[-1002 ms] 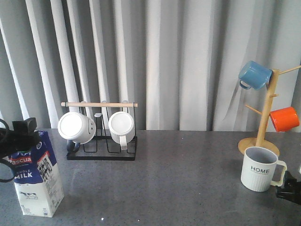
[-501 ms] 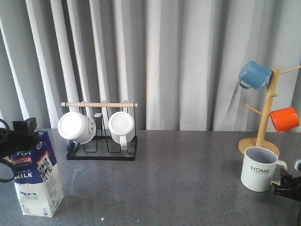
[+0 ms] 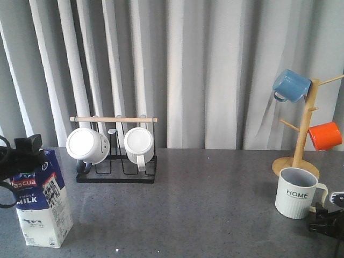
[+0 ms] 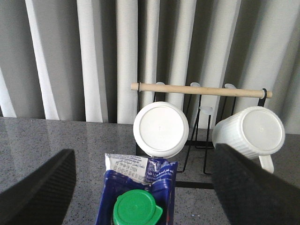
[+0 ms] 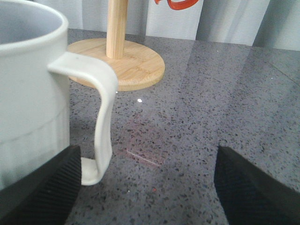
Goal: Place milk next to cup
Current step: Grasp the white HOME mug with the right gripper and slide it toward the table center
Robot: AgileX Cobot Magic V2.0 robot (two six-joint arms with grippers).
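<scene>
Down in the lower left of the front view stands the milk (image 3: 43, 201), an upright gable-top carton on the grey speckled table (image 3: 204, 204). Its upper half is deep blue with a red label band and white "MILK" lettering, its lower half white with a small cow picture. In the left wrist view the carton's folded top ridge and its round green cap (image 4: 136, 207) sit at the bottom centre of the frame.

The left gripper (image 4: 140, 187) straddles the carton top: one dark finger (image 4: 40, 190) shows at the lower left and the other at the lower right, spread wide and clear of the carton on both sides, holding nothing.

The cup (image 3: 297, 193) stands at the right side of the front view, well apart from the milk. It is a cream-white ribbed mug with black "HOME" lettering, a greyish inside and a large handle (image 5: 101, 117) turned to the frame's right. Just behind it is the round base of a wooden mug tree (image 3: 304, 131) carrying a blue mug (image 3: 291, 85) and an orange mug (image 3: 325, 135).

The right gripper (image 5: 150, 187) sits low beside the cup, its fingers wide apart with the handle just inside one of them, gripping nothing.

A black wire rack (image 3: 115, 156) with a wooden bar holds two white mugs (image 3: 87, 145) in the left middle of the front view.
</scene>
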